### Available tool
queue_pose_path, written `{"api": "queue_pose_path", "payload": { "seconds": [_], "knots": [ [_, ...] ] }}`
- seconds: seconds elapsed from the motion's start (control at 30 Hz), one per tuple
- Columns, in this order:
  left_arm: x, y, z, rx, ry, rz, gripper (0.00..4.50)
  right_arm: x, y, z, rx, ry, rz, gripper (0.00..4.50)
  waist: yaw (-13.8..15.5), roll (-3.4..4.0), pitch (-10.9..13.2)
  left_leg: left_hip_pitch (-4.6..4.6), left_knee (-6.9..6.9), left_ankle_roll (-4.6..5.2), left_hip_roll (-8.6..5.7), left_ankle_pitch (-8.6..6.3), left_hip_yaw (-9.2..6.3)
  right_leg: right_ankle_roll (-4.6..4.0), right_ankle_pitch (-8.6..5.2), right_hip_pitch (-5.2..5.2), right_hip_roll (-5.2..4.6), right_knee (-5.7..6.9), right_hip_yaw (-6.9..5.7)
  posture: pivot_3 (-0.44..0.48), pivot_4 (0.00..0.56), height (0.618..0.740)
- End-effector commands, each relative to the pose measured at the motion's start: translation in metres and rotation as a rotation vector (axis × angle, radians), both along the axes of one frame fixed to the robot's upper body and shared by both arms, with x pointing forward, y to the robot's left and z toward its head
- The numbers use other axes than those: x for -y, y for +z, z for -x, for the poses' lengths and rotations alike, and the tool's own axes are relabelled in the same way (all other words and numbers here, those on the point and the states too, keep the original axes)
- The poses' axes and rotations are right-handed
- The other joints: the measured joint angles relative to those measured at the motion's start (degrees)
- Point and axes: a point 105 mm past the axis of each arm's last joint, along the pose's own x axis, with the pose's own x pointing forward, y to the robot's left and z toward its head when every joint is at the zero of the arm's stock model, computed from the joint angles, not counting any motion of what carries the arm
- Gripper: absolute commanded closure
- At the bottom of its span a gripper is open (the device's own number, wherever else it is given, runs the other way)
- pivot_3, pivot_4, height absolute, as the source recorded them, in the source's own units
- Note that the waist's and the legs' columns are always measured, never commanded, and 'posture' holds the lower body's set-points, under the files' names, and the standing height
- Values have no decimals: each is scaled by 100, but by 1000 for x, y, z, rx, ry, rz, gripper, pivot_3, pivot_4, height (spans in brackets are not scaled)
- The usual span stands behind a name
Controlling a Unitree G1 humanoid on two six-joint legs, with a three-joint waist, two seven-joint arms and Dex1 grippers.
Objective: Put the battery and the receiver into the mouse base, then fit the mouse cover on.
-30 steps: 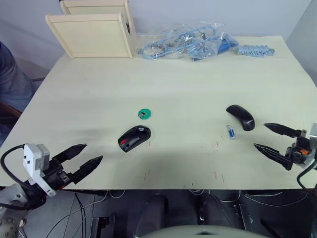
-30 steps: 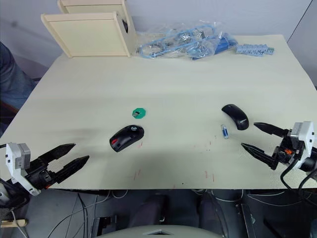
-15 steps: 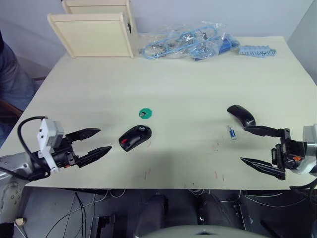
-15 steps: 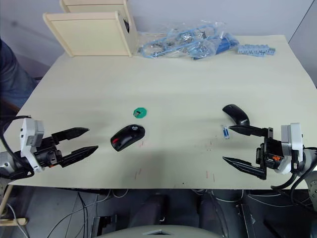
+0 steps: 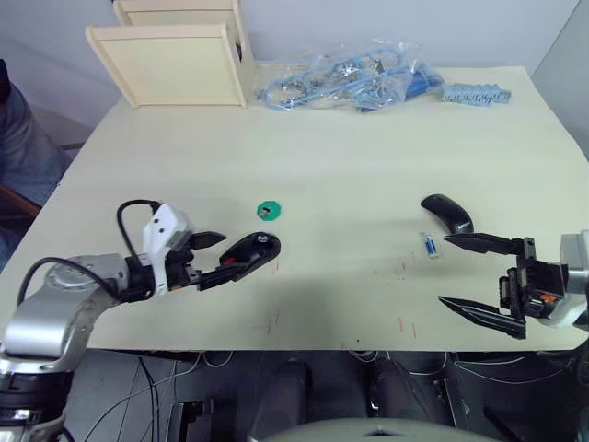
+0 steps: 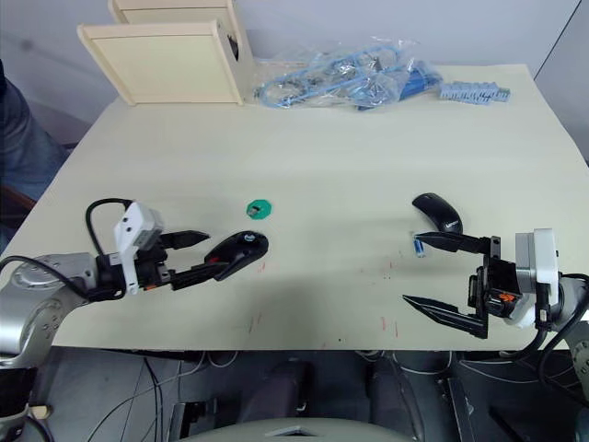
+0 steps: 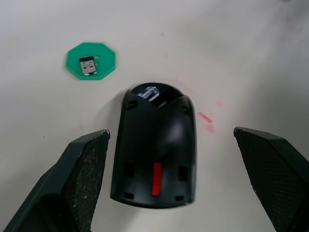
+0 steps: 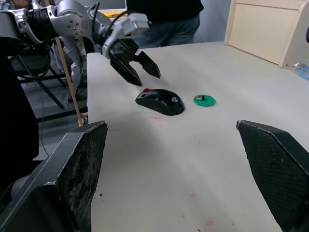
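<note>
While the table (image 5: 368, 166) lies broad and mostly bare, the left gripper (image 5: 219, 257) reaches with jaws spread wide around the mouse base (image 7: 153, 145), apparently to steady it for loading. Well apart, the empty right gripper (image 5: 486, 275) gapes near the mouse cover (image 5: 447, 215) and battery (image 5: 430, 245). Beyond the base, the receiver (image 7: 87, 65) rests on a green disc (image 7: 104, 60), unobstructed.
</note>
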Motion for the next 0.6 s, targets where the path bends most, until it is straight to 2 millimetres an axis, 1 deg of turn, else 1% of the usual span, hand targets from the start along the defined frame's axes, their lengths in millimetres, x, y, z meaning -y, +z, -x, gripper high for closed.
{"api": "queue_pose_path", "payload": {
  "seconds": [0.03,0.2,0.6],
  "knots": [
    [5,4,-6,24,-2,-47,109,1,9,1,35,-5,-5,0,-2,-1,1,-1,0,0,-1,0,0,0,0,-1,0,-1,0,0,150,740],
    [8,4,-13,3,0,-75,109,1,8,1,35,-8,-7,0,-3,-2,1,-3,-1,0,-2,0,0,1,0,-4,0,0,0,0,150,740],
    [12,-16,-21,-17,-7,-125,109,1,6,4,31,-23,-14,0,-5,-3,2,-2,0,0,-2,0,1,1,1,-5,3,2,5,0,150,740]
  ]
}}
